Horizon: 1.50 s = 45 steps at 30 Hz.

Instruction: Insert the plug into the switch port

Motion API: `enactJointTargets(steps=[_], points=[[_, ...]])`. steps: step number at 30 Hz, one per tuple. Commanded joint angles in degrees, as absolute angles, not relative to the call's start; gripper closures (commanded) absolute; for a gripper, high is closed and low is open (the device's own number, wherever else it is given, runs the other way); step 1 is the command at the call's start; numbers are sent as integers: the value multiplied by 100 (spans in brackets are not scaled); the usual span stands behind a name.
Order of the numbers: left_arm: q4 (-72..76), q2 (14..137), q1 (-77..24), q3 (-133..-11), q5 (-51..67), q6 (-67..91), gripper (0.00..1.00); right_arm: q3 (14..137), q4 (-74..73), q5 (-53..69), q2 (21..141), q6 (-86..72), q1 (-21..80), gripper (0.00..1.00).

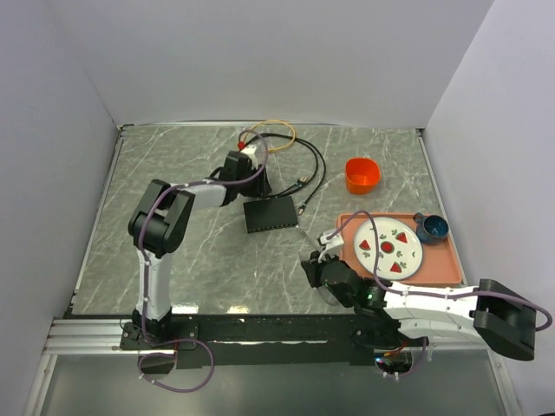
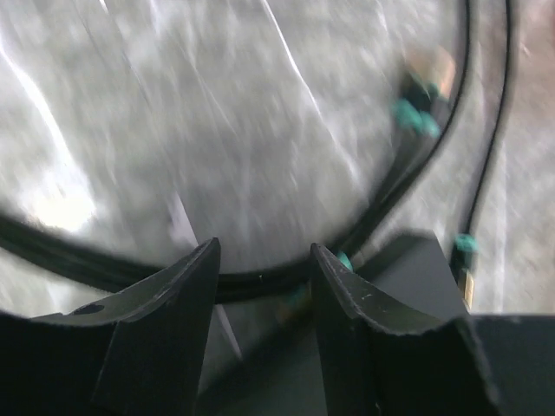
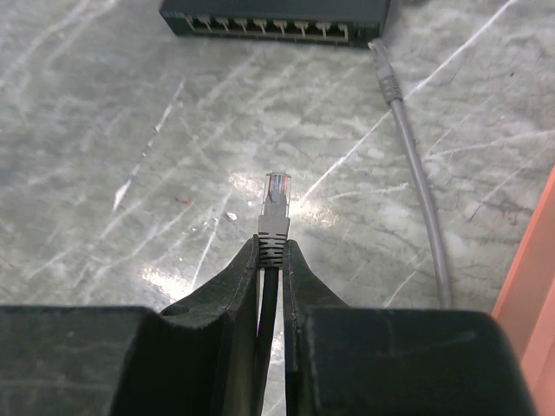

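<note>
Overhead, first: switch (image 1: 270,214), a flat black box, lies mid-bench (image 1: 173,260) on the grey marbled top. Left claw (image 1: 258,180) is just behind its far edge, among black cables (image 1: 316,169). Right claw (image 1: 312,256) is nearer the arm bases, apart from the switch, beside an orange tray (image 1: 447,269) carrying a watermelon-patterned plate (image 1: 388,247) and a blue cup (image 1: 432,227). An orange cup (image 1: 362,174) stands farther back. Left wrist view, blurred: left claw (image 2: 264,260) has its jaws moderately apart with nothing gripped, and a black cable (image 2: 87,260) runs across the bench beneath the tips. Right wrist view: right claw (image 3: 270,251) is narrow, pinching the grey boot of the plug (image 3: 276,204), whose clear tip points toward the switch (image 3: 277,16). The switch is ahead and well apart, its port row facing the plug. A loose grey cable (image 3: 416,173) lies to the right, its end just beside the switch's corner.
</note>
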<state>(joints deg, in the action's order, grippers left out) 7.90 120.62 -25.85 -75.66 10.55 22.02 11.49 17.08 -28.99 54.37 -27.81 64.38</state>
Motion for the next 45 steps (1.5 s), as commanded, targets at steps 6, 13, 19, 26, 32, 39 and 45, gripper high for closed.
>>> enactJointTargets(steps=[6,13,19,26,32,39,45], points=[[1002,10979,-2952,-5213,1775,3023,48,1564,1898,-2707,6196,-2821,6232,100],[1511,10231,-3348,-4001,1846,3690,50,1705,2030,-2523,6635,-2698,6108,100],[1582,9854,-3683,-3411,1530,3937,49,1845,2179,-2426,7161,-2707,6073,100],[1091,9133,-3674,-3278,1003,3806,42,2531,2503,-2435,8182,-2470,5968,100],[782,8798,-3665,-3208,633,3744,34,3163,2637,-2127,8630,-1908,5669,100],[510,8727,-3358,-3339,229,3692,23,3323,2531,-1785,8622,-1547,5599,100],[343,9218,-3138,-3883,185,3647,22,2980,2171,-1661,8446,-1845,5599,100]])
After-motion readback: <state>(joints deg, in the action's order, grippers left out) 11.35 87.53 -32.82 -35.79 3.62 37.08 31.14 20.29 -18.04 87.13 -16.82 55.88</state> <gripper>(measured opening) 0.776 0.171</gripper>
